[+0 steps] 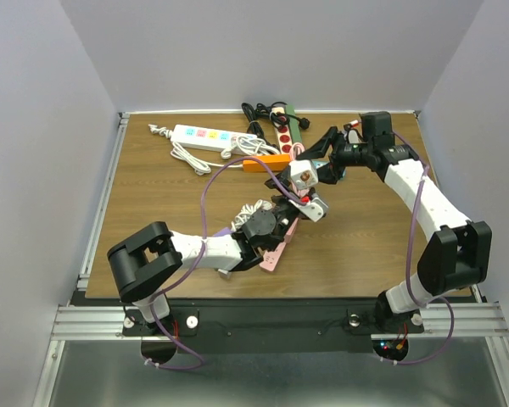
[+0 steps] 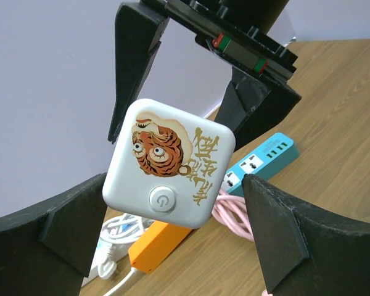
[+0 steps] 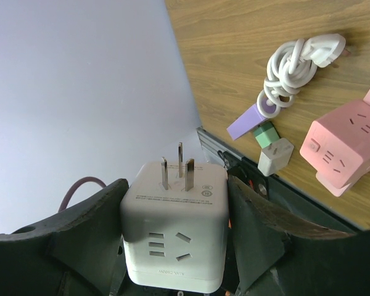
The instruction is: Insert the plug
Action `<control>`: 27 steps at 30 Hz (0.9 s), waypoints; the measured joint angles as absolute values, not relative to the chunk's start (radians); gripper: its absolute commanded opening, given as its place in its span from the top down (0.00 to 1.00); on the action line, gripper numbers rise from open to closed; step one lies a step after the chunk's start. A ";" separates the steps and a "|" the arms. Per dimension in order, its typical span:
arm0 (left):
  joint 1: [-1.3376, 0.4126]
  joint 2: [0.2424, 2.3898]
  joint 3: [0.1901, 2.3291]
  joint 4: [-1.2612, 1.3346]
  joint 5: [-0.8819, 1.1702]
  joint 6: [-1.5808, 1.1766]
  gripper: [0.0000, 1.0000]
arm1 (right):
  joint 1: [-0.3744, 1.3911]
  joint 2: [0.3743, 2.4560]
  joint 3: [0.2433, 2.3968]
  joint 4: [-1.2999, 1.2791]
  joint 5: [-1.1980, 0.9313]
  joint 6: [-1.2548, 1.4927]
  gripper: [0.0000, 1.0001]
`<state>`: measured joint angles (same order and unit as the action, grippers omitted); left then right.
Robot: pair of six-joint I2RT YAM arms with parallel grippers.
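The plug is a white cube adapter [image 1: 303, 175] with a tiger picture and a power button on one face [image 2: 169, 160] and three metal prongs on the opposite face [image 3: 176, 213]. My right gripper [image 1: 314, 170] [image 3: 176, 185] is shut on it and holds it above the table, prongs pointing away from the near edge. My left gripper [image 1: 293, 199] [image 2: 172, 203] is open just below the cube, with one finger [image 2: 68, 228] on each side of it. The right-hand finger is clear of the cube. A pink power strip [image 1: 280, 242] [image 3: 342, 145] lies under the left gripper.
At the back are a white strip with coloured sockets [image 1: 205, 137], an orange strip [image 1: 267, 164] [image 2: 157, 246], a teal strip [image 2: 265, 157], a red-socket strip [image 1: 284, 127] and black cables [image 1: 259, 114]. A coiled white cable [image 3: 293, 68], a small white adapter [image 3: 274, 155] and a green one [image 3: 265, 132] lie near the pink strip.
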<state>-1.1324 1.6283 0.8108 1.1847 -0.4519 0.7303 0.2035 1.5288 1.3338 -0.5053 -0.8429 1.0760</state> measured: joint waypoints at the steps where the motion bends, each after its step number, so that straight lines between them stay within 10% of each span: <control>1: -1.132 1.636 0.811 1.193 -0.455 0.741 0.01 | 0.204 1.526 1.331 -0.505 -0.843 1.078 1.00; 5: -1.132 1.649 0.811 1.205 -0.462 0.772 0.09 | 0.204 1.524 1.326 -0.505 -0.847 1.079 0.99; 16: -1.131 1.650 0.811 1.185 -0.474 0.795 0.68 | 0.195 1.518 1.293 -0.493 -0.855 1.065 1.00; 18: -1.130 1.650 0.812 1.166 -0.468 0.786 1.00 | 0.194 1.518 1.291 -0.493 -0.853 1.050 0.95; 19: -1.130 1.650 0.813 1.160 -0.467 0.784 1.00 | 0.191 1.517 1.284 -0.490 -0.853 1.041 0.95; 27: -1.121 1.646 0.814 0.979 -0.397 0.691 1.00 | 0.177 1.514 1.191 -0.480 -0.828 0.947 0.23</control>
